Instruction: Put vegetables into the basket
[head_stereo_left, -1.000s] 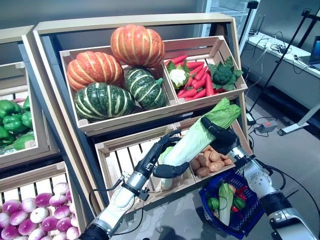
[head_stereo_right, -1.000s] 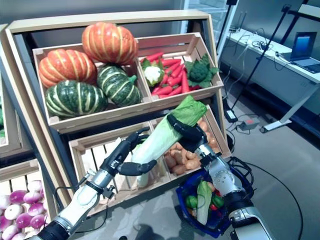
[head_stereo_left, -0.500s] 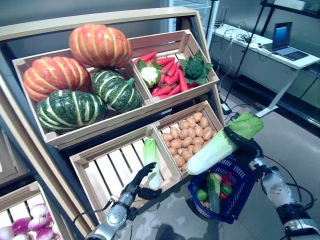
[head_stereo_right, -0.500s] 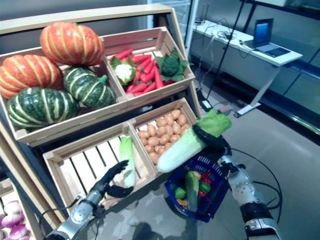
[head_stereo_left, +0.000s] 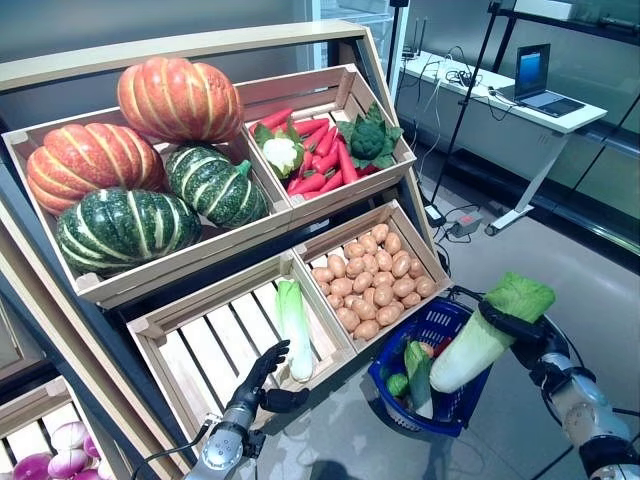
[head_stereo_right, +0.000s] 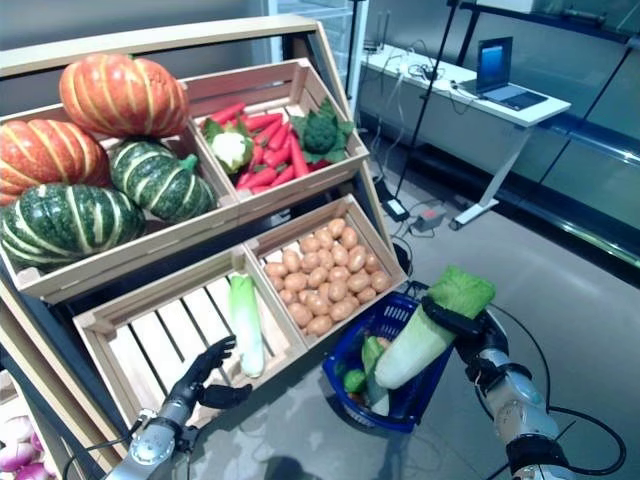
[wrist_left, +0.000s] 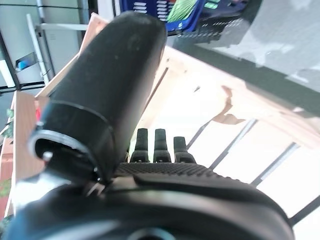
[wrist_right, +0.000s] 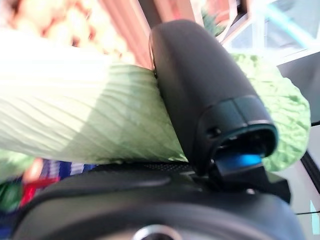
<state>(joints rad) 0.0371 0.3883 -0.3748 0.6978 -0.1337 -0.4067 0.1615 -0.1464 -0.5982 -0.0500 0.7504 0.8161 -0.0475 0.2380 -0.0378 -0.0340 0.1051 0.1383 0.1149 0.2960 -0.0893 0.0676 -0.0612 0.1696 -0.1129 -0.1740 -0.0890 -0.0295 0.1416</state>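
While the right hand (head_stereo_left: 520, 330) grasps the long pale green cabbage (head_stereo_left: 487, 328) tilted over the blue plastic basket (head_stereo_left: 436, 375), the left hand (head_stereo_left: 262, 372) hangs released beside the lower slatted wooden crate (head_stereo_left: 215, 338).

The right robot hand (head_stereo_left: 520, 334) has carried the napa cabbage (head_stereo_left: 485, 329) from the crate front to above the blue basket (head_stereo_left: 452, 412); the left robot hand (head_stereo_left: 262, 375) has let go and dropped low.
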